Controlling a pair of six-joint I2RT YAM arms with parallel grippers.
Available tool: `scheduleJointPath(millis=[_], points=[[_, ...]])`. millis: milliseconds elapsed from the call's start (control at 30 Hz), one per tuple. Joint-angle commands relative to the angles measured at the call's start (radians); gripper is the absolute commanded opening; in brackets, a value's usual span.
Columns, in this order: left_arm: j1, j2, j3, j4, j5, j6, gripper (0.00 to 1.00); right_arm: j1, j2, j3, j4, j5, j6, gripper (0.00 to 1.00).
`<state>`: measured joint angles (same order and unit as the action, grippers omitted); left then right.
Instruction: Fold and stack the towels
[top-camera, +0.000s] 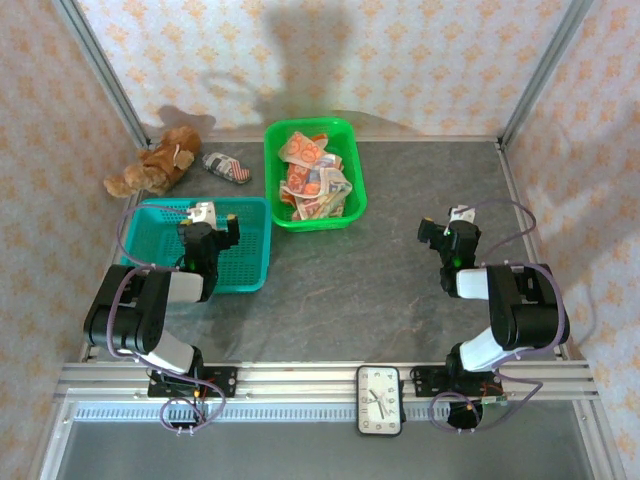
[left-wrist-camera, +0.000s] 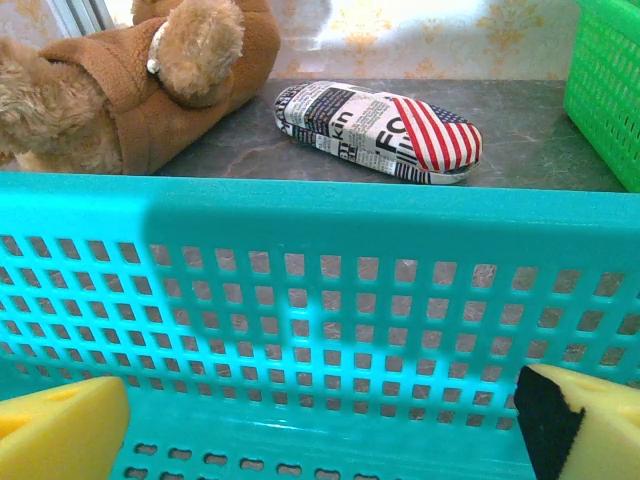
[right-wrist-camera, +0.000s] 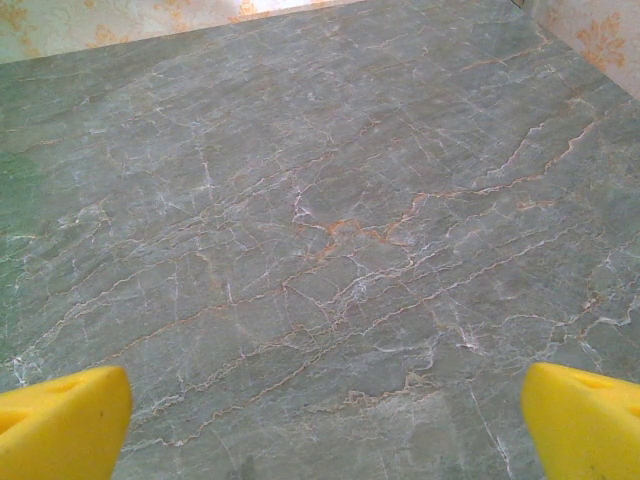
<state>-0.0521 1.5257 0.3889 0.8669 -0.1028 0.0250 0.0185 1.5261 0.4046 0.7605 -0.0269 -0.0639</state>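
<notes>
Top external view: towels (top-camera: 313, 180) crumpled in green basket (top-camera: 271, 170) at twelve o'clock, left tool (top-camera: 208, 216) and right tool (top-camera: 453, 218) wide, empty (nothing folded), so grabbing one likely comes next.

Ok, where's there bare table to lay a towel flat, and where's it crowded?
Widest bare patch: the middle of the table, bordered by the green basket behind, the teal basket left and the right gripper. Also bare: the back right corner beyond that gripper. Crowded: back left, with bear, glasses case and both baskets; towels fill the green one.
</notes>
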Motion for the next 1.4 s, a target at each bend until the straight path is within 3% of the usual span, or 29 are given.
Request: scheduleJointPath(millis=[0, 567, 700, 833, 967, 1033, 1133, 1233, 1367], points=[[0.004, 0.002, 0.01, -0.015, 0.013, 0.004, 1.0, -0.007, -0.003, 0.02, 0.011, -0.004, 0.007, 0.99], [0.006, -0.052, 0.001, -0.035, -0.014, -0.005, 1.0, -0.007, -0.014, 0.026, -0.009, 0.02, 0.013, 0.99], [0.005, -0.142, 0.043, -0.181, -0.073, -0.026, 1.0, -0.007, -0.093, 0.103, -0.209, 0.06, 0.033, 0.99], [0.005, -0.244, 0.177, -0.521, -0.177, -0.135, 1.0, -0.006, -0.2, 0.148, -0.367, 0.066, 0.067, 0.99], [0.006, -0.283, 0.349, -0.867, -0.228, -0.333, 1.0, -0.007, -0.272, 0.284, -0.636, 0.03, 0.31, 0.99], [0.006, -0.289, 0.443, -1.021, -0.141, -0.352, 1.0, -0.001, -0.259, 0.393, -0.767, -0.087, 0.405, 0.99], [0.008, -0.288, 0.535, -1.179, -0.067, -0.437, 1.0, 0.049, -0.237, 0.465, -0.781, -0.165, 0.476, 0.99], [0.012, -0.301, 0.55, -1.189, 0.03, -0.473, 1.0, 0.146, -0.219, 0.532, -0.787, -0.122, 0.493, 0.99], [0.013, -0.328, 0.54, -1.162, 0.077, -0.501, 1.0, 0.307, -0.124, 0.665, -0.864, -0.032, 0.496, 0.99]])
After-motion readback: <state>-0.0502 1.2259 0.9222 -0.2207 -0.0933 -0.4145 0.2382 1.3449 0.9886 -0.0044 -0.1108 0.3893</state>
